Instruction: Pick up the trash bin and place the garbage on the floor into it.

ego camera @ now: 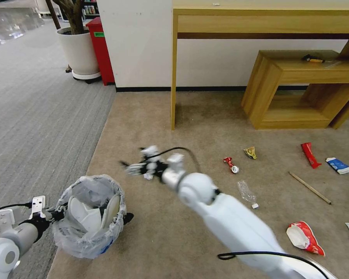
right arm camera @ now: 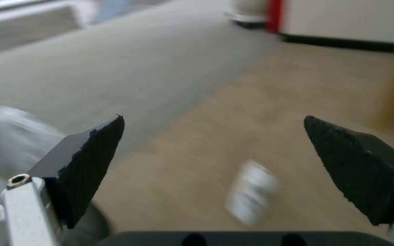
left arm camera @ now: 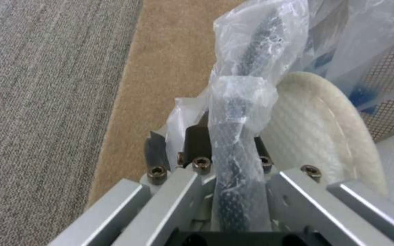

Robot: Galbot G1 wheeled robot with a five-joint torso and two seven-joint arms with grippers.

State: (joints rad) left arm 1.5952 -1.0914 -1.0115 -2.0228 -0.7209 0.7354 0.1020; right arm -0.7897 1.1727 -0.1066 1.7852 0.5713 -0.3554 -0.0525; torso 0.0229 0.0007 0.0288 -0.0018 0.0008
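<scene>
Left gripper (left arm camera: pixel 224 150): clamped on the rim of the small round black bin with crinkly translucent liner (ego camera: pixel 90 217), at 7 o'clock in the head view.
Bin contents: two white slippers (ego camera: pixel 91 215).
Right gripper (right arm camera: pixel 213 153): fingers spread wide, nothing between them, above a blurred white crumpled paper (right arm camera: pixel 251 193) on the beige-brown short-pile carpet (ego camera: pixel 190 240).
Litter at 3 to 4 o'clock: crushed red can (ego camera: pixel 231 164), wooden stick (ego camera: pixel 310 188), red-white cup (ego camera: pixel 304 237).

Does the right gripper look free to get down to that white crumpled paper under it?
Probably yes. The right gripper is open above the crumpled paper, with bare carpet around it; the bin sits off aside.
</scene>
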